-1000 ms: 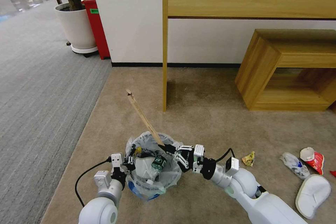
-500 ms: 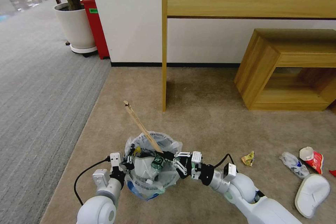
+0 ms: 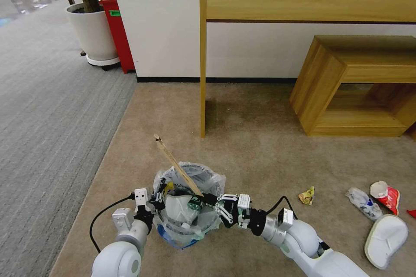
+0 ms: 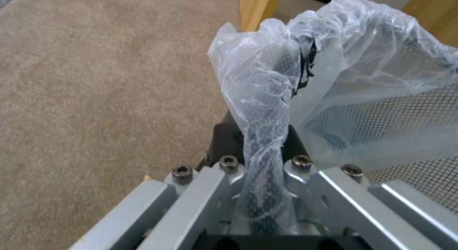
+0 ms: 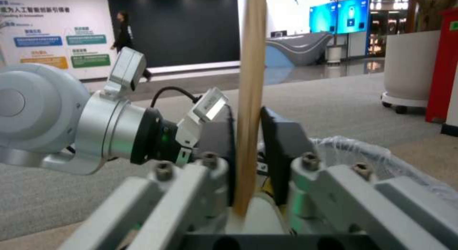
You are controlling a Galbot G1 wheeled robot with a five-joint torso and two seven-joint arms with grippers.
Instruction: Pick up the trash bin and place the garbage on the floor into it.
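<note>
As the head view compares with a second ago, my right claw (image 3: 207,199), opening on the wooden stick (image 3: 177,169), has sunk lower over the trash bin (image 3: 187,216); I judge release is close. My left claw (image 3: 157,204) grips the bin's rim; other garbage (image 3: 307,196) lies on the floor.

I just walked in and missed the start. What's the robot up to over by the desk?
It is collecting floor litter. The left pincer is clamped on the bag-lined rim of the trash bin, while the right pincer is releasing a wooden stick, its lower end inside the bin and the rest jutting out above the rim. To the robot's right, a yellow wrapper, a crushed bottle, a red-and-white cup and a white slipper lie on the carpet.
</note>
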